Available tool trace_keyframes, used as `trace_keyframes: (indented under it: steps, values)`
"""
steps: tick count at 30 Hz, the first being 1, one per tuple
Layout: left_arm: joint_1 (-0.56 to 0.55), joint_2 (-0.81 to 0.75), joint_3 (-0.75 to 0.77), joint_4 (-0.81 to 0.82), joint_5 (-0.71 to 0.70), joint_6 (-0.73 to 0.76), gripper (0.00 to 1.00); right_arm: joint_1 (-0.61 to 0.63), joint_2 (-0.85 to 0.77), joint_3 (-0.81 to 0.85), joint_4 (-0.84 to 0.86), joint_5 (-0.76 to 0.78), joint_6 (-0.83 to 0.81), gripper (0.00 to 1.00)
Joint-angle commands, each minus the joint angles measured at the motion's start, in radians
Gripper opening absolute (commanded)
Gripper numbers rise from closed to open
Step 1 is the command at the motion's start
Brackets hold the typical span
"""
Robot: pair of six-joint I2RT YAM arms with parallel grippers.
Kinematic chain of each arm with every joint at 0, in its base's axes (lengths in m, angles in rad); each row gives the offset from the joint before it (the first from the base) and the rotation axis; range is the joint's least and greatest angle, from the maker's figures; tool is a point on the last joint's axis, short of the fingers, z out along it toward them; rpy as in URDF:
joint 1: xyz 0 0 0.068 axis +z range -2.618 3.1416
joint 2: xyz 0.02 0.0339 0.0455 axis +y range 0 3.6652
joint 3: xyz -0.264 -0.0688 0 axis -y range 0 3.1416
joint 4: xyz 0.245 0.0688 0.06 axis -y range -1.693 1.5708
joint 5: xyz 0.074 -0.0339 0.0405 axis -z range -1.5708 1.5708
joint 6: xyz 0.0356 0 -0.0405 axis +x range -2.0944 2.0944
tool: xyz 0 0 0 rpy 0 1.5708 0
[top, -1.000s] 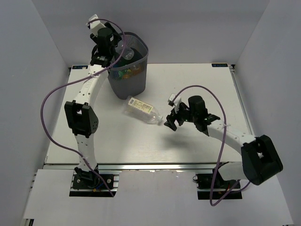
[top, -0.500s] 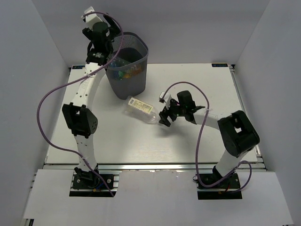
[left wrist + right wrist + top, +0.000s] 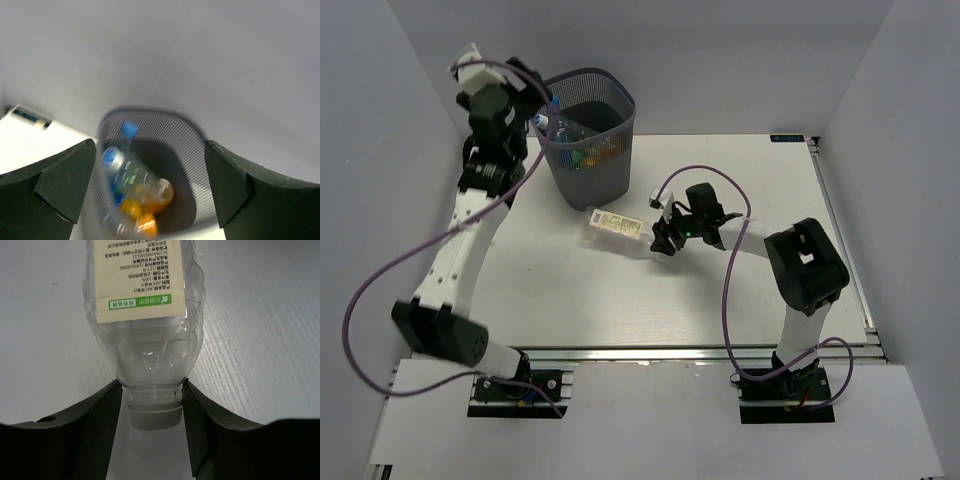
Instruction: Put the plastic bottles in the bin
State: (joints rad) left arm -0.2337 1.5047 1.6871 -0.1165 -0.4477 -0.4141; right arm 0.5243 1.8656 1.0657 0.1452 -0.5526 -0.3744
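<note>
Right gripper [image 3: 151, 400] is spread around the neck of the cream-label bottle [image 3: 150, 335], which lies just beside the bin [image 3: 623, 118], maybe touching already; close squarely behind the cap [image 3: 153, 416]. Left gripper [image 3: 150, 192] gapes empty high to the left of the bin

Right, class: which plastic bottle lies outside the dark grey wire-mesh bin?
The clear plastic bottle with the cream label, lying on its side on the white table, cap end inside the right gripper. The other bottles sit inside the bin.
</note>
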Motion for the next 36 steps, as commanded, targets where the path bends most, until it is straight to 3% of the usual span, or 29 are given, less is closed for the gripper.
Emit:
trace_keyframes:
  steps: [1,5,7,8,10,12,13,17,21,27,36]
  values:
    - [-0.001,-0.249,-0.24,0.067,-0.052,-0.037,0.98,0.0,0.0,0.022,-0.01,-0.05,0.009,0.55]
    - [-0.001,-0.446,-0.472,0.003,-0.153,-0.132,0.98,0.002,0.004,0.02,-0.021,-0.067,0.019,0.32]
    - [-0.001,-0.507,-0.596,-0.04,-0.198,-0.175,0.98,0.002,-0.006,0.014,-0.024,-0.072,0.015,0.26]
    - [-0.003,-0.555,-0.63,-0.072,-0.227,-0.208,0.98,0.003,-0.012,0.011,-0.03,-0.073,0.014,0.26]
    - [-0.001,-0.586,-0.69,-0.121,-0.255,-0.242,0.98,0.003,-0.023,0.001,-0.032,-0.075,0.018,0.36]
    - [-0.003,-0.612,-0.713,-0.203,-0.29,-0.301,0.98,0.009,-0.025,-0.004,-0.035,-0.073,0.011,0.49]
    - [-0.003,-0.618,-0.721,-0.222,-0.295,-0.313,0.98,0.013,-0.022,-0.009,-0.033,-0.058,0.011,0.48]
    - [-0.001,-0.627,-0.75,-0.291,-0.306,-0.339,0.98,0.028,-0.017,-0.006,-0.047,-0.033,0.014,0.27]
    - [-0.001,-0.638,-0.767,-0.304,-0.302,-0.348,0.98,0.039,-0.026,-0.007,-0.047,-0.026,0.022,0.27]
    - [-0.003,-0.667,-0.777,-0.311,-0.321,-0.353,0.98,0.04,-0.089,-0.016,-0.03,-0.04,0.046,0.0]
    - [-0.001,-0.719,-0.794,-0.33,-0.362,-0.374,0.98,0.042,-0.313,-0.079,0.014,-0.141,0.133,0.0]
